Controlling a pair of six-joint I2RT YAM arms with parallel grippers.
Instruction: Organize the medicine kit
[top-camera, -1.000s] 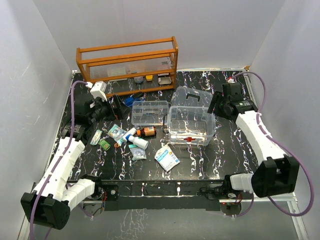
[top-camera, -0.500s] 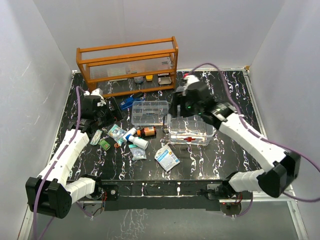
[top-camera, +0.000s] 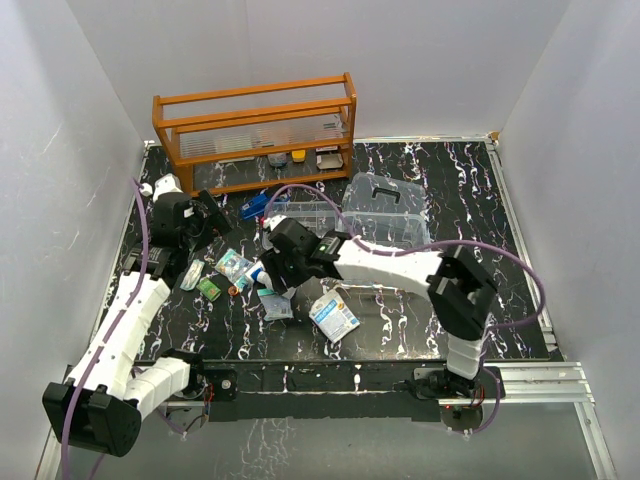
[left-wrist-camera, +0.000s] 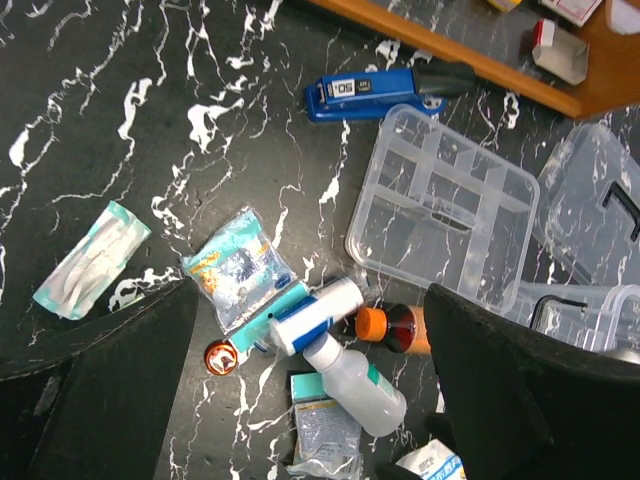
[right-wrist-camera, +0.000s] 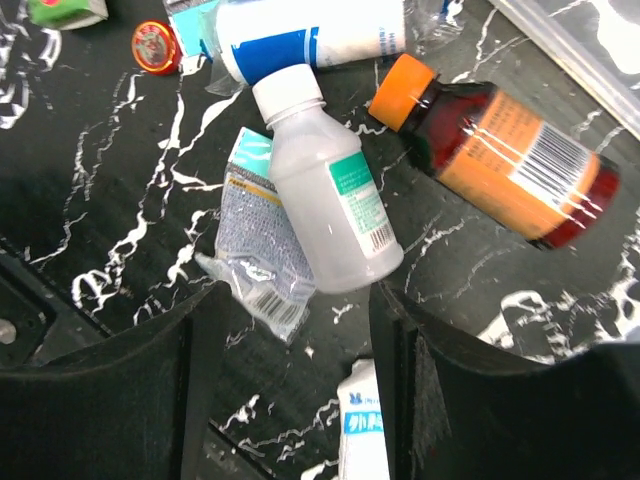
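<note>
Black, white-veined tabletop (top-camera: 460, 200) carries the clear rectangular plastic medicine kit box (top-camera: 402, 232) just to three o'clock of centre. Its clear lid with dark handle (top-camera: 385, 193) lies at its twelve o'clock, and the clear divided tray insert (top-camera: 300, 215) at its nine. The right gripper (right-wrist-camera: 300, 305) hangs with fingers half open, gripping nothing. Between them lies the base of a smooth translucent white bottle with teal label (right-wrist-camera: 335, 205), overlapping a crinkled foil sachet (right-wrist-camera: 255, 255). A glossy amber bottle with orange cap (right-wrist-camera: 500, 165) lies at the white bottle's two o'clock. The left gripper (left-wrist-camera: 310, 320) is wide apart and empty.
</note>
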